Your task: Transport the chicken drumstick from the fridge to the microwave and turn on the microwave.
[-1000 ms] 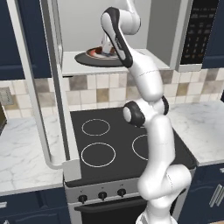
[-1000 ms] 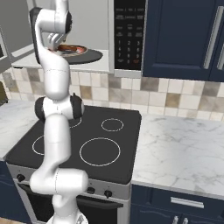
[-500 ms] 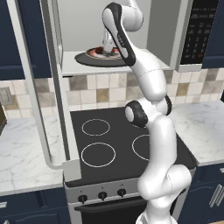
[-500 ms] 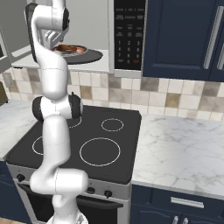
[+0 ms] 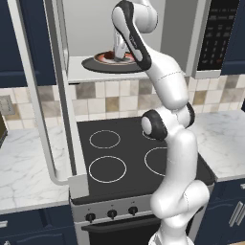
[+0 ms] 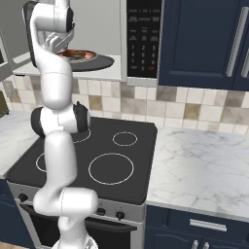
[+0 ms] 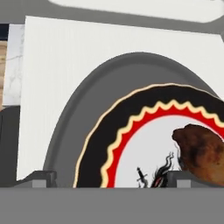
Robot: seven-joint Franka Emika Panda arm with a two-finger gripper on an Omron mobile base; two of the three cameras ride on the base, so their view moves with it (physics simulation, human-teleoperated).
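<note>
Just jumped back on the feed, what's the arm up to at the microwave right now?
The arm is reaching into the open microwave above the stovetop. The chicken drumstick lies on a patterned plate that sits on the dark turntable. The gripper hangs over the plate with its jaws wide open and nothing between them, so the drumstick looks delivered. The microwave door is swung open, so closing it and pressing a button on the button panel remain.
</note>
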